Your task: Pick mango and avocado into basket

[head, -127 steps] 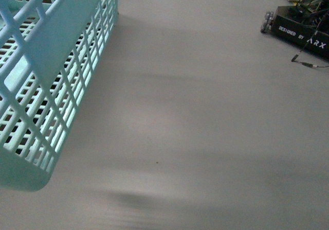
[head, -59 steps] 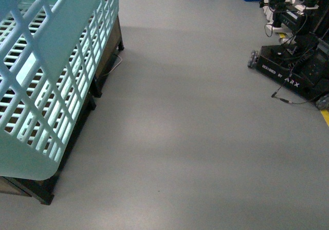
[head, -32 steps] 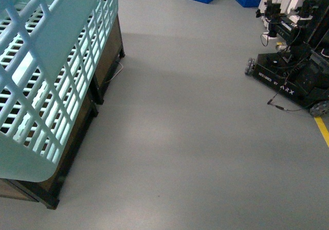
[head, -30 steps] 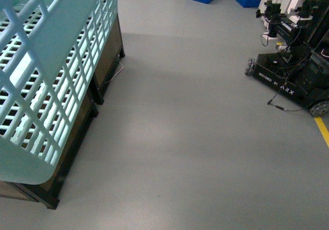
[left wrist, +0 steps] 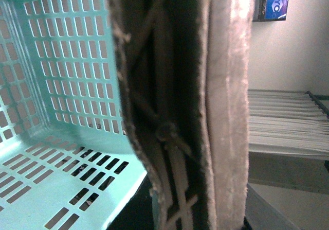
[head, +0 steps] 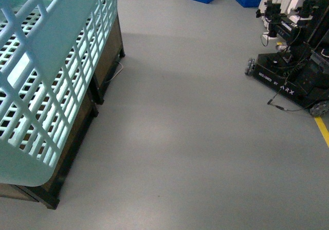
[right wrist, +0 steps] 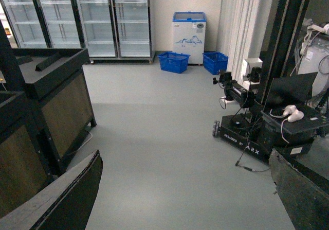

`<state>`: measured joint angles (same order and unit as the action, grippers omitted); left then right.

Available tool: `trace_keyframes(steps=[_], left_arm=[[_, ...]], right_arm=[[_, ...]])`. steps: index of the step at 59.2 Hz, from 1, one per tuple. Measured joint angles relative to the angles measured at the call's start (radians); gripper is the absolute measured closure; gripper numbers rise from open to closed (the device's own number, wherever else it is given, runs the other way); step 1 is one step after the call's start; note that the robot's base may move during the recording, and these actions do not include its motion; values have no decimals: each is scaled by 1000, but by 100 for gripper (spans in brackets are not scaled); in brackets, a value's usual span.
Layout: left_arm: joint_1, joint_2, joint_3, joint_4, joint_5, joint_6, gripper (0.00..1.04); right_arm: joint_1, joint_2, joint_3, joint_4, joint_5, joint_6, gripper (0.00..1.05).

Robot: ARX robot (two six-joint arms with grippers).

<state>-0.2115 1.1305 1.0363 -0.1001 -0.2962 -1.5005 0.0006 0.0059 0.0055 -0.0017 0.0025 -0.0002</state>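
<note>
The basket (head: 46,86) is light turquoise plastic with slotted lattice walls. In the front view it fills the left side, tilted and very near the camera, above a dark bench (head: 77,132). The left wrist view looks into it, showing a slotted floor and walls (left wrist: 61,75). A grey-brown handle (left wrist: 169,111) runs right across the lens and blocks the middle of that view. Whether the left fingers are clamped on it I cannot tell.

The right fingers (right wrist: 72,194) are spread wide with nothing between them, over bare grey floor (right wrist: 154,137).

Dark benches (right wrist: 51,81) line the left side of the room. To the right stands another ARX robot (head: 290,70) on a wheeled base, with a cable trailing onto the floor. A yellow line (head: 323,129) runs just past it. Against the far wall are 2 blue crates (right wrist: 174,62), a white chest freezer (right wrist: 188,32) and glass-door fridges (right wrist: 92,19).
</note>
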Motion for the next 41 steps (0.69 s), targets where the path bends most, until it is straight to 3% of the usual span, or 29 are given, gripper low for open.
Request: trace_keyframes(steps=[41], left_arm=[[-1,1,-1,0,1,-5,87]], right_arm=[[0,0,0,0,0,1,8]])
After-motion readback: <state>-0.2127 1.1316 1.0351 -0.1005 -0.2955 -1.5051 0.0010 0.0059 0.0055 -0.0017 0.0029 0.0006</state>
